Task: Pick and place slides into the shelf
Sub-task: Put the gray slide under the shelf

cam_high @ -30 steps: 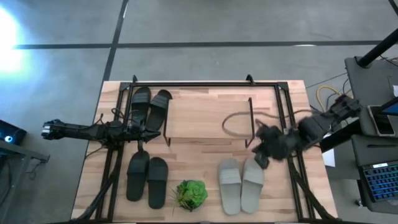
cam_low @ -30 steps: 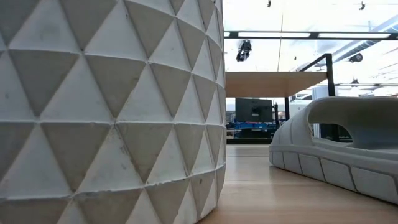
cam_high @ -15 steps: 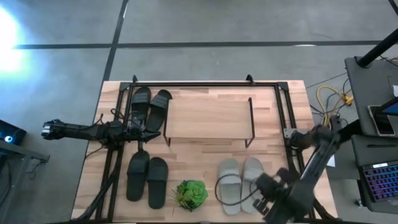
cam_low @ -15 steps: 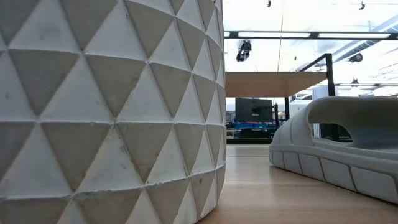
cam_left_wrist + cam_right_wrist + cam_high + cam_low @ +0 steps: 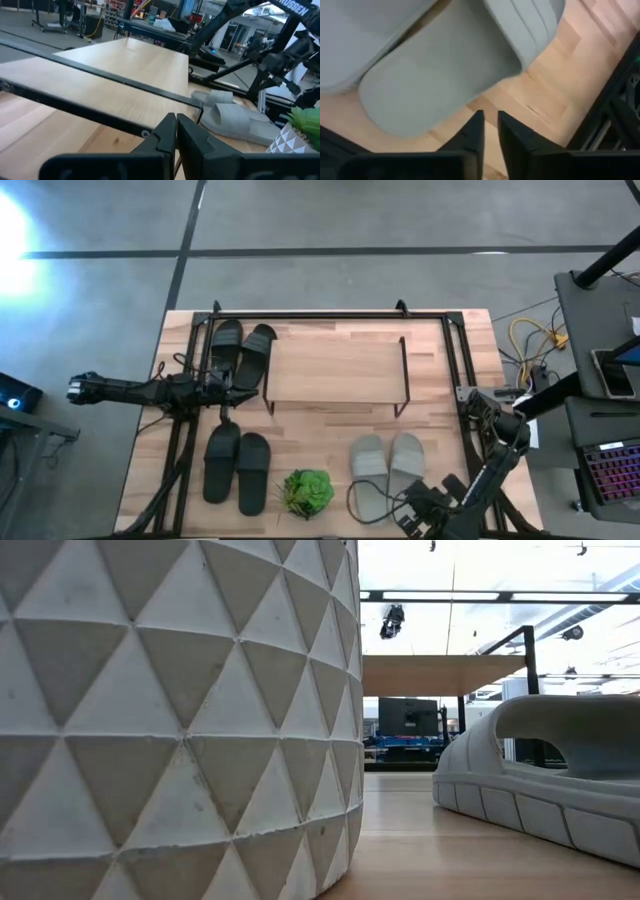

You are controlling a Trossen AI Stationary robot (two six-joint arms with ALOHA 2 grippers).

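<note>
Shelf stands at the middle of the wooden surface, its plank top bare. Just left of it lies one black pair of slides; a second black pair sits nearer the front edge, beside a small green plant in a white faceted pot. The pale grey pair rests right of the plant. The right pincer hangs low at the front edge, just beside the grey heels, its fingers a narrow slit apart, pinching nothing. The left pincer waits by the far black pair, pressed together and empty.
</note>
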